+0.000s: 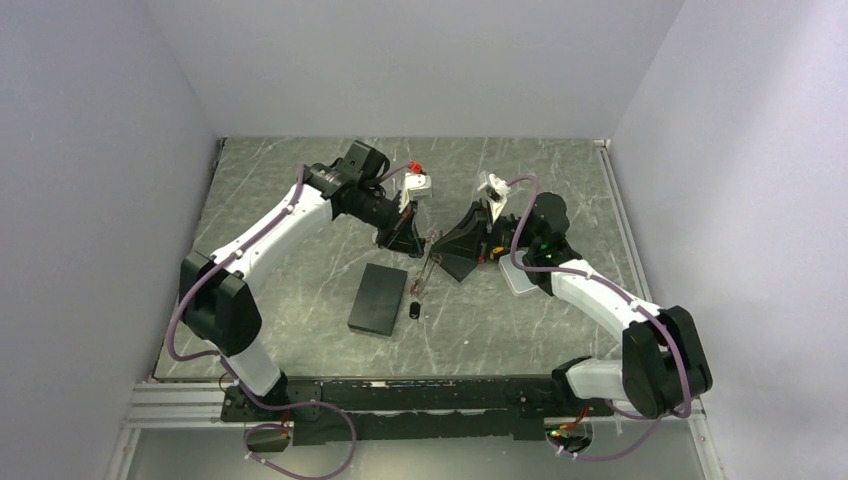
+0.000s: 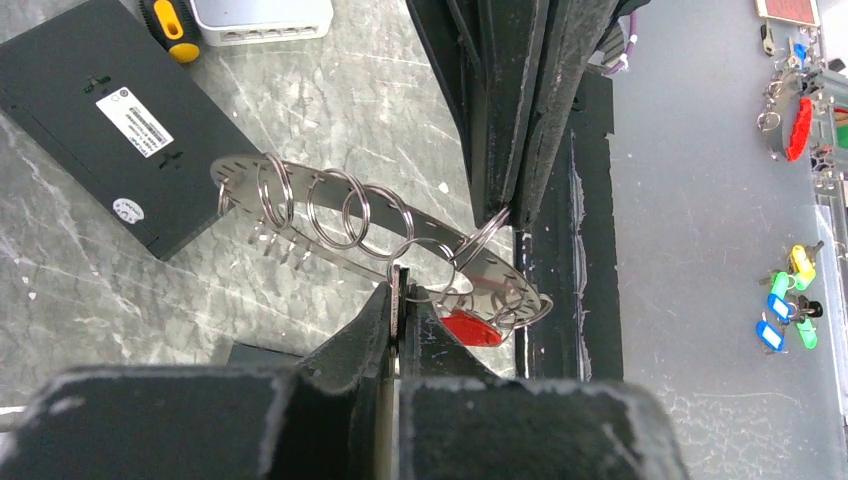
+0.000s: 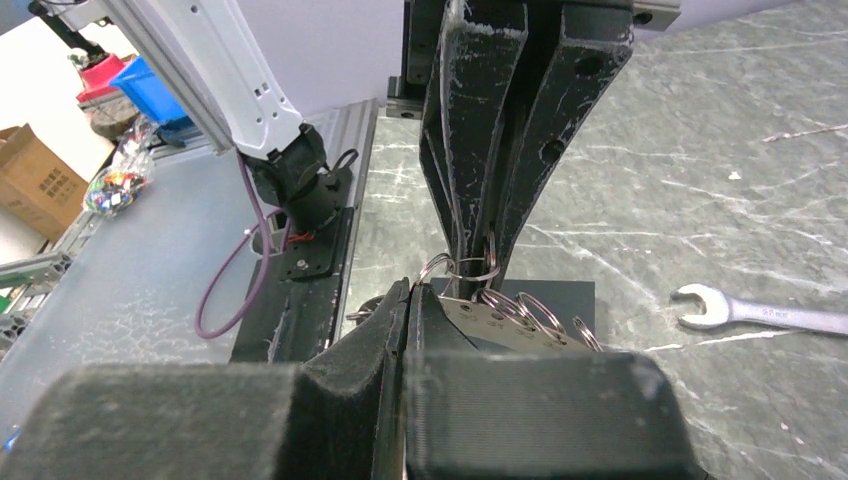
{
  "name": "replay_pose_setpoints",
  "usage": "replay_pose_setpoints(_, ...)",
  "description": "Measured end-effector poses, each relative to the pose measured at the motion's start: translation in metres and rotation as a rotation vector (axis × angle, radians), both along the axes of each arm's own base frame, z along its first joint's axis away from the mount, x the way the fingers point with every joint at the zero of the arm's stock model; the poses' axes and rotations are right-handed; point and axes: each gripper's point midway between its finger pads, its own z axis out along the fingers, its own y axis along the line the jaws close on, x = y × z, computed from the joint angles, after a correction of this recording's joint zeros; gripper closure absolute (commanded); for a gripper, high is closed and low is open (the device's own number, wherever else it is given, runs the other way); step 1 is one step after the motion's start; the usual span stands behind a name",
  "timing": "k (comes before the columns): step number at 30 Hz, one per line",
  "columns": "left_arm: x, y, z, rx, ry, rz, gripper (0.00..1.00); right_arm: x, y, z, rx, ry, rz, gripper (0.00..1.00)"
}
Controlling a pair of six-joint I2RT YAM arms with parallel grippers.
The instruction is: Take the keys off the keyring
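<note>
Near the middle of the table [image 1: 520, 330] the two arms meet tip to tip, with the keyring [image 2: 330, 215] held between them. It is a flat silvery band pierced with small holes, bent into a curve and threaded with several small split rings, and a red piece sits at one end. The left gripper [image 2: 400, 305] has its fingers pressed together, pinching one of those small rings close to the red piece. The right gripper [image 3: 408, 300] is likewise pressed tight – the left wrist view shows its dark fingers coming in from above and nipping another small ring just beside the first. The keys [image 1: 415, 303] trail from the band toward the near side, ending in a small black head. From overhead they are too small to count, and the left wrist view shows only a fringe of short silvery tips under the far stretch of the band. I cannot tell whether that low end touches the table. A black box [image 1: 378, 298] lies just left of the keys. A wrench [image 3: 760, 314] lies flat on the table, well apart from the grippers. A screwdriver [image 2: 170, 25] with a yellow-and-black handle lies beside a white box [image 2: 262, 15], beyond the black box in the left wrist view.
</note>
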Motion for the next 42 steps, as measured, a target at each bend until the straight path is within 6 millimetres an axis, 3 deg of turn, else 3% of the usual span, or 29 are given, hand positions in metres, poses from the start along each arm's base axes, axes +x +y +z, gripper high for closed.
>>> replay_pose_setpoints(16,0.004,0.002,0.008,-0.019,0.004,0.012,1.00,0.003,0.000,-0.012,-0.029,-0.002,-0.007,1.00)
replay_pose_setpoints(29,-0.005,0.002,0.011,0.019,-0.024,-0.019,1.00,0.011,0.003,-0.026,-0.083,0.016,-0.037,1.00)
replay_pose_setpoints(30,-0.004,0.003,0.010,0.024,-0.034,-0.020,1.00,0.012,0.003,-0.027,-0.089,0.021,-0.044,0.98)
replay_pose_setpoints(35,-0.001,0.005,0.007,0.044,-0.058,-0.015,1.00,0.022,0.004,-0.034,-0.117,0.037,-0.090,0.71)
replay_pose_setpoints(42,0.003,0.007,0.004,0.070,-0.064,0.009,1.00,0.036,-0.002,-0.038,-0.141,0.053,-0.162,0.61)
